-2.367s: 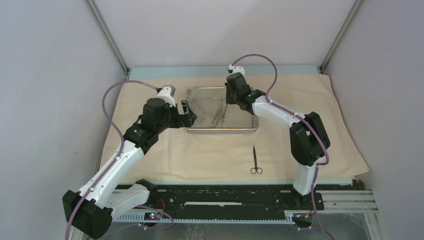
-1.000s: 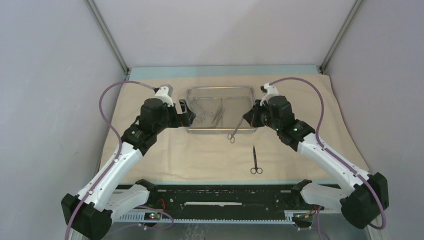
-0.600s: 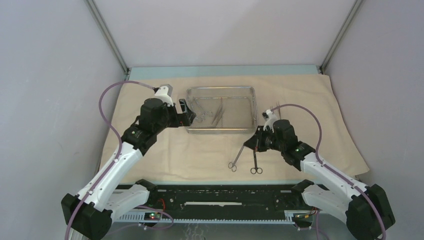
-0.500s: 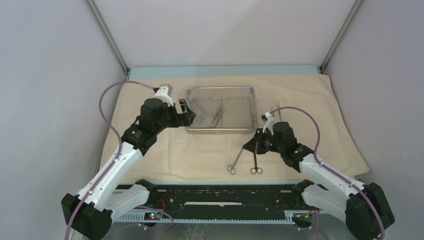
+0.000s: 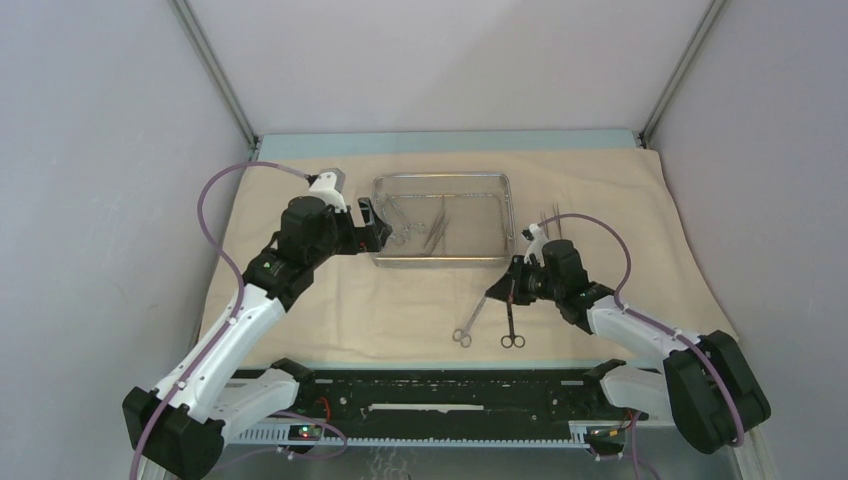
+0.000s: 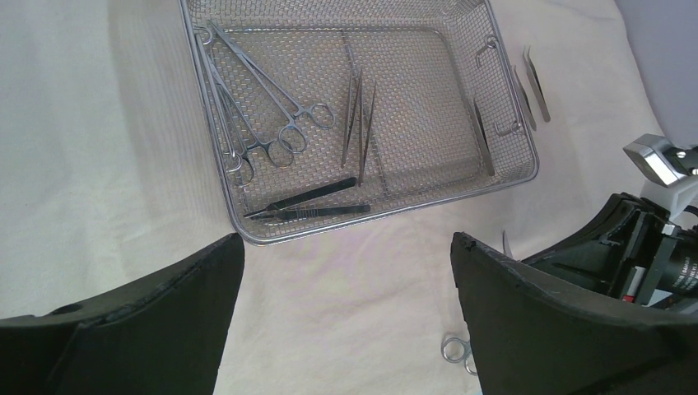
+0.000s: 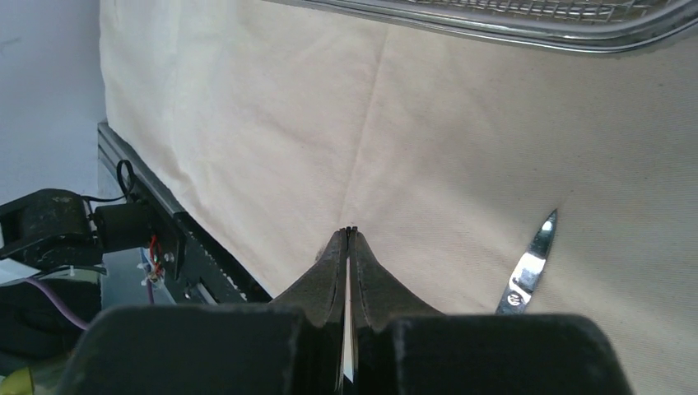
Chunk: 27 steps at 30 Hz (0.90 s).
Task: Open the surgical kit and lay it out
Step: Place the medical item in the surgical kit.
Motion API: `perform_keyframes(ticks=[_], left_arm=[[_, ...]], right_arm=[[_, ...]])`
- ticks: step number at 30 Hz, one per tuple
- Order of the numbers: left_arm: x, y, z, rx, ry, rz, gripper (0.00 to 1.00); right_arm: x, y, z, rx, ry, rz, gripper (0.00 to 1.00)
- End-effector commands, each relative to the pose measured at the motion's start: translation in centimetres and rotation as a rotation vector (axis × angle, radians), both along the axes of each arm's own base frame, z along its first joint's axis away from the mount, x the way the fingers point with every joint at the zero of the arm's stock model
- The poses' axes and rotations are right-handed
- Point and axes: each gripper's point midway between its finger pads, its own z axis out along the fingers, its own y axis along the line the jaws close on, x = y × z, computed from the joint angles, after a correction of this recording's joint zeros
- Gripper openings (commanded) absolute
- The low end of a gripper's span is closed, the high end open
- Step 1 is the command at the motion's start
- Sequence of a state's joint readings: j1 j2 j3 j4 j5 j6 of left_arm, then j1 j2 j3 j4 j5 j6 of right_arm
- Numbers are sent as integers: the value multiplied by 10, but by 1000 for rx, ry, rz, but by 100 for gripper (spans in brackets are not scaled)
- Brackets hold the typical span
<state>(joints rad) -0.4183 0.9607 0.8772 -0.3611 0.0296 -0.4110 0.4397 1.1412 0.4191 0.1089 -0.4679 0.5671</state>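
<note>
One ring-handled clamp [image 5: 470, 322] hung from the right end effector [image 5: 497, 291]. Its fingers were pinched shut on the clamp's thin blade end, and the rings slanted down and away from it toward the cloth wrap [image 5: 400, 310]. Whether the rings touched the cloth could not be told. Just to that end effector's right, the scissors [image 5: 511, 320] lay flat on the wrap. The left end effector [image 5: 376, 226] stood fully spread and empty. The mesh tray [image 5: 440, 177] sat directly in front of it, with other clamps [image 6: 263, 123] and tweezers [image 6: 358, 107] inside. These steel tools were probably light, rigid and slick. A pinch across the flat shank near the pivot would likely hold better than one on the rounded rings. The soft wrap could bunch if a tool were dragged over it.
</note>
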Motion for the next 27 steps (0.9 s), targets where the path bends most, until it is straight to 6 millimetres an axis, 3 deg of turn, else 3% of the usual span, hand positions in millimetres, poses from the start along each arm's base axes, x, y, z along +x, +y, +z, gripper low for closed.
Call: perform_keyframes(ticks=[1, 10, 17, 27], left_arm=[[-1, 0, 2, -20, -22, 2, 100], [-1, -1, 3, -27, -21, -3, 100], [-2, -3, 3, -33, -18, -10, 100], [-3, -3, 6, -38, -27, -11, 100]], right_arm=[[12, -3, 1, -15, -16, -45, 12], [15, -22, -4, -237, 4, -186, 45], [2, -27, -17, -486, 90, -339, 47], [-16, 9, -47, -636, 133, -309, 46]])
